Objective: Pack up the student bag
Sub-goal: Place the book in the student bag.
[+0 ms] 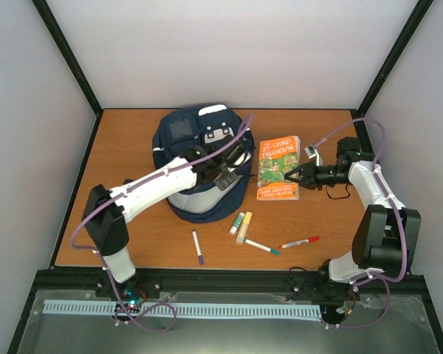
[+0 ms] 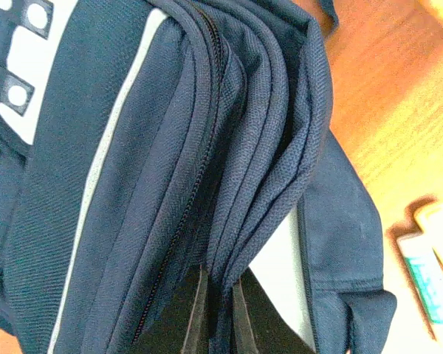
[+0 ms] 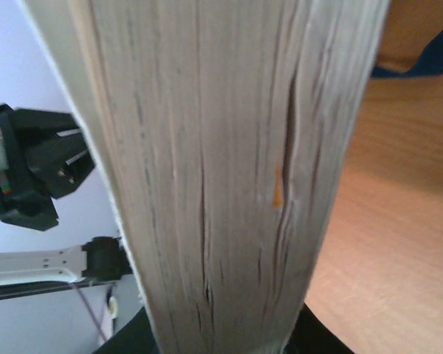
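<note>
Bag (image 1: 173,147), one; book (image 1: 275,158), one; markers (image 1: 198,247), five

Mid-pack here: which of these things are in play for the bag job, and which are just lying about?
In play: navy-blue fabric backpack, pinched by the left claw; orange-and-green paperback book, gripped by the right claw.
Lying untouched: purple pen; green-capped highlighter; yellow highlighter; teal-capped white marker; red marker. Probably later cargo.

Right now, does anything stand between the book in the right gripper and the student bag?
Nothing loose lies between the book and the student bag; only the left gripper, pinching its fabric, sits there.
</note>
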`<state>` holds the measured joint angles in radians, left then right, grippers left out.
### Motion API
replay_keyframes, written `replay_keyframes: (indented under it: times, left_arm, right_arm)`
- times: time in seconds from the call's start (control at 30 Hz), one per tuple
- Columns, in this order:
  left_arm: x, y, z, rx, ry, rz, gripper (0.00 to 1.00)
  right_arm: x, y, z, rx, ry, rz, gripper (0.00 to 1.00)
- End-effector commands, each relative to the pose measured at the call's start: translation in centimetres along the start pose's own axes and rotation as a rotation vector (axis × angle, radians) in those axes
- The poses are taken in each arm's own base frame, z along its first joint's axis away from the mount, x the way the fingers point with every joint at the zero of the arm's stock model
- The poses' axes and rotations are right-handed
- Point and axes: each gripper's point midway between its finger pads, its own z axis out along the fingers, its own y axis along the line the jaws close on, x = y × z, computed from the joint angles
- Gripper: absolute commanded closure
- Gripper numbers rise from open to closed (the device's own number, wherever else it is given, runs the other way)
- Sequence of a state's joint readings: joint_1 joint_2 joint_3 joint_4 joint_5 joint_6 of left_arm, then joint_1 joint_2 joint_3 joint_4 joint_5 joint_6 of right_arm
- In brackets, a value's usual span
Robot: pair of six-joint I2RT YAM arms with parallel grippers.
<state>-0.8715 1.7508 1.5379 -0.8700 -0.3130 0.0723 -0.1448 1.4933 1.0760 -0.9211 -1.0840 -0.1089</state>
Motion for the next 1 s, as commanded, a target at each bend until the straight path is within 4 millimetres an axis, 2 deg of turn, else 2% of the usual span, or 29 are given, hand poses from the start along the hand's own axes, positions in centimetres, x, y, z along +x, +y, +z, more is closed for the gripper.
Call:
replay_keyframes:
  times: [0.0, 0.13, 0.27, 0.47, 0.63, 0.77, 0.97]
  left_arm:
    - [-4.5, 2.7, -4.5, -0.058, -0.185, -0.060, 0.99]
    - [-5.2, 3.9, -4.5, -0.088, -0.201, -0.097, 0.99]
    - [-6.5, 4.9, -5.6, -0.073, -0.247, -0.161, 0.99]
    - [-7.6, 6.4, -6.9, -0.096, -0.292, -0.197, 0.99]
    - [-8.0, 6.6, -8.4, -0.072, -0.337, -0.211, 0.99]
    - [-8.2, 6.4, -9.4, -0.042, -0.365, -0.211, 0.99]
    - [-7.6, 7.2, -9.1, -0.053, -0.371, -0.233, 0.99]
  right_arm:
    - [1.0, 4.1, 0.4, -0.114, 0.036, 0.072, 0.97]
    - [3.2, 4.1, 1.2, -0.122, 0.070, 0.189, 0.97]
    - [5.8, 4.3, 2.2, -0.151, 0.136, 0.307, 0.97]
    - [9.1, 4.6, 4.7, -0.116, 0.254, 0.267, 0.97]
    - [9.7, 5.1, 6.4, -0.103, 0.269, 0.117, 0.97]
    - [10.6, 6.6, 8.0, -0.145, 0.335, 0.050, 0.97]
    - [10.4, 8.9, 10.8, -0.240, 0.452, 0.037, 0.97]
